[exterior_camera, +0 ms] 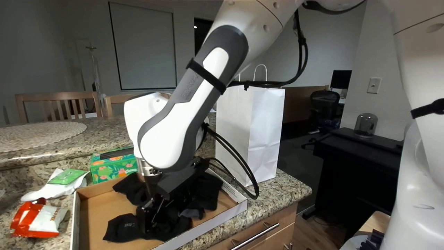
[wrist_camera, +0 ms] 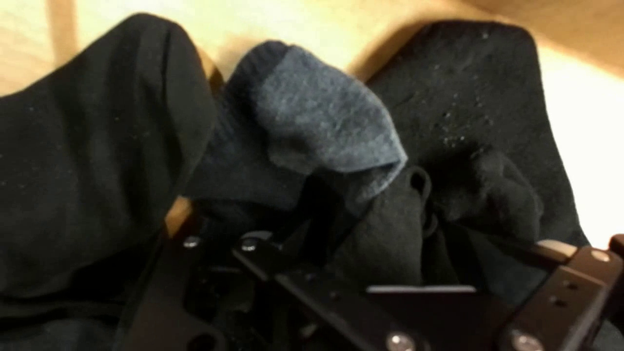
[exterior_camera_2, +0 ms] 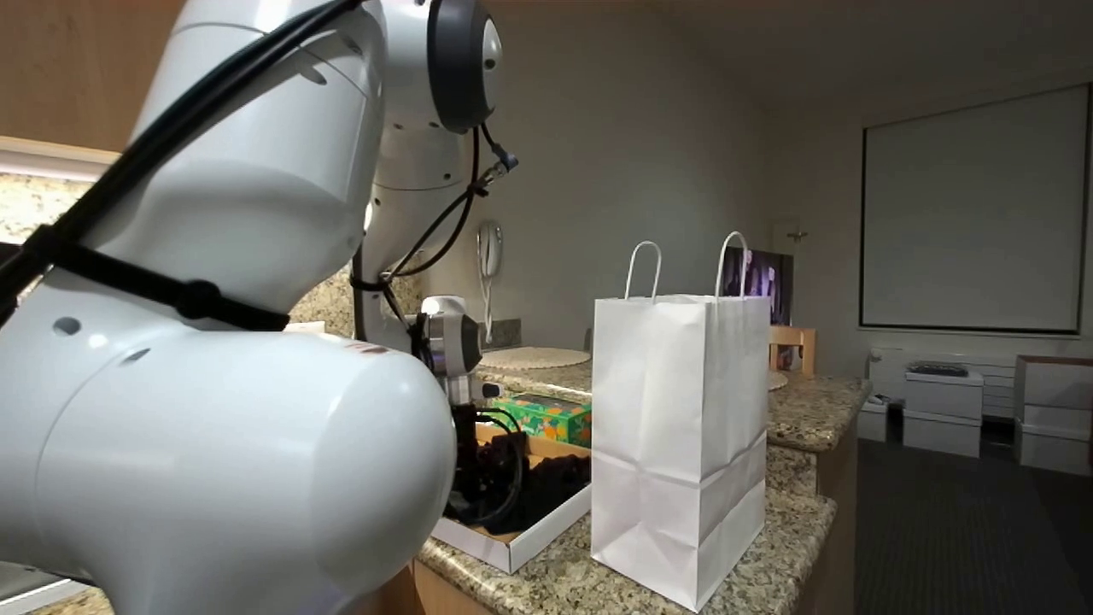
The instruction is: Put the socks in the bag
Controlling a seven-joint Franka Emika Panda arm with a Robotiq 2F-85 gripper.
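Several black socks lie bunched in a shallow cardboard tray [exterior_camera: 234, 212]. One black sock with a small logo [exterior_camera: 121, 227] is at the front, others [exterior_camera: 208, 191] on the right. A sock with a grey patch [wrist_camera: 326, 107] shows in the wrist view between black socks on the left [wrist_camera: 97, 131] and right [wrist_camera: 468, 83]. My gripper [wrist_camera: 409, 243] is low among the socks, its fingers spread wide, with dark fabric between them. It points down into the tray [exterior_camera: 152, 213]; dark cloth partly hides its fingertips. The white paper bag [exterior_camera: 249, 135] stands upright beside the tray, also in an exterior view [exterior_camera_2: 649, 427]; its inside is hidden.
A green floral tissue box [exterior_camera: 112, 168] stands behind the tray. A red and white packet [exterior_camera: 40, 219] and white paper with a green packet [exterior_camera: 67, 177] lie on the left. A raised granite ledge [exterior_camera: 104, 135] runs behind. The bag's two handles [exterior_camera_2: 645, 265] stand up.
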